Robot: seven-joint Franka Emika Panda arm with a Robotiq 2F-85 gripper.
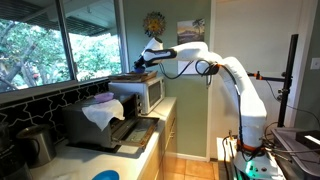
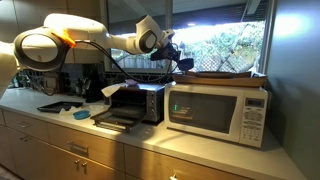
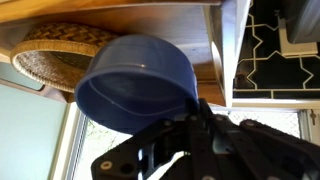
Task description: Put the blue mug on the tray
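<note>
In the wrist view my gripper (image 3: 196,118) is shut on the rim of the blue mug (image 3: 135,85), whose round body fills the middle of the view. The brownish tray (image 3: 150,18) is close beyond the mug, and a woven basket (image 3: 55,55) rests on it. In both exterior views the tray (image 1: 130,76) (image 2: 228,75) lies on top of the white microwave (image 1: 148,95) (image 2: 215,110). My gripper (image 1: 150,60) (image 2: 183,63) hangs just above the tray's near end. The mug is small but can be made out in the exterior views.
A dark toaster oven (image 1: 100,128) (image 2: 135,102) with its door open stands beside the microwave, with a white cloth (image 1: 100,108) (image 2: 110,90) draped over it. A flat bright-blue dish (image 1: 105,175) (image 2: 82,114) lies on the counter. A metal kettle (image 1: 35,145) stands by the window.
</note>
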